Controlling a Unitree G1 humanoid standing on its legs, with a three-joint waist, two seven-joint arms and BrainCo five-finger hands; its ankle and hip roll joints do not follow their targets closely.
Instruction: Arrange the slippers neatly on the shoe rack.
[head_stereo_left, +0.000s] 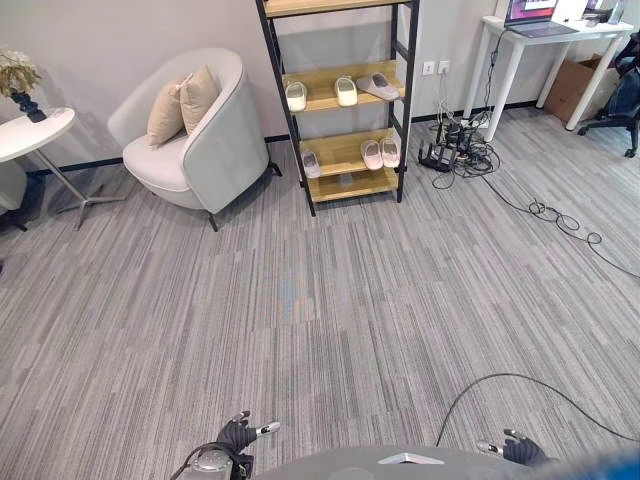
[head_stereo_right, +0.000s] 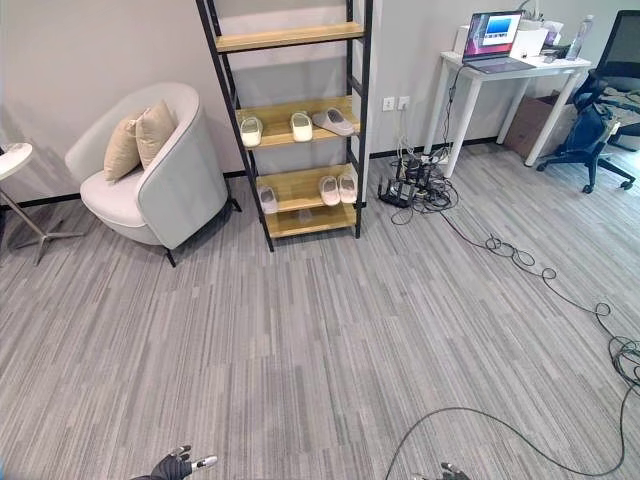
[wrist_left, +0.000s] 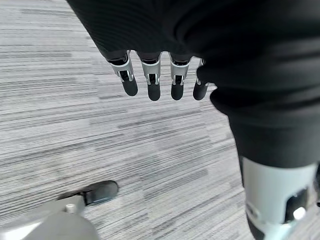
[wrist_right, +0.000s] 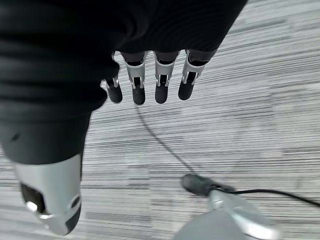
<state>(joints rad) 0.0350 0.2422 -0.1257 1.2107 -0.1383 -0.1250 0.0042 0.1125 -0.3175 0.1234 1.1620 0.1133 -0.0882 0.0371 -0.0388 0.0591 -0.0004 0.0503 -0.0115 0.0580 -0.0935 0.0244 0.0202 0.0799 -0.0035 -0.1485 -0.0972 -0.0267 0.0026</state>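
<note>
Both hands hang empty and low at the robot's sides, well apart from the shoe rack (head_stereo_left: 340, 100) that stands against the far wall: the left hand (head_stereo_left: 238, 433) and the right hand (head_stereo_left: 520, 447) each show relaxed, uncurled fingers over bare grey carpet (head_stereo_left: 300, 330), holding nothing, as the wrist views confirm.

Slippers already sit on the rack. On its middle shelf (head_stereo_left: 330, 100) lie three: a white slipper (head_stereo_left: 296, 96) toward the armchair side, another (head_stereo_left: 346, 91) beside it, and a grey-pink slipper (head_stereo_left: 378, 86) turned askew toward the desk side. On the lower shelf (head_stereo_left: 345, 160), a single slipper (head_stereo_left: 311, 164) rests near the armchair-side post, well apart from a pair (head_stereo_left: 380, 153) lying side by side near the desk-side post. No slippers show on the carpet in front of the rack.

Judging by this, the job stands at the approach stage, with only tidying left: the askew slipper and the lone one look unmatched. The next move calls for walking up to the rack until the shelves are within reach, then raising one hand to the middle shelf to square the crooked slipper. An armchair (head_stereo_left: 190, 130) stands just beside the rack.
</note>
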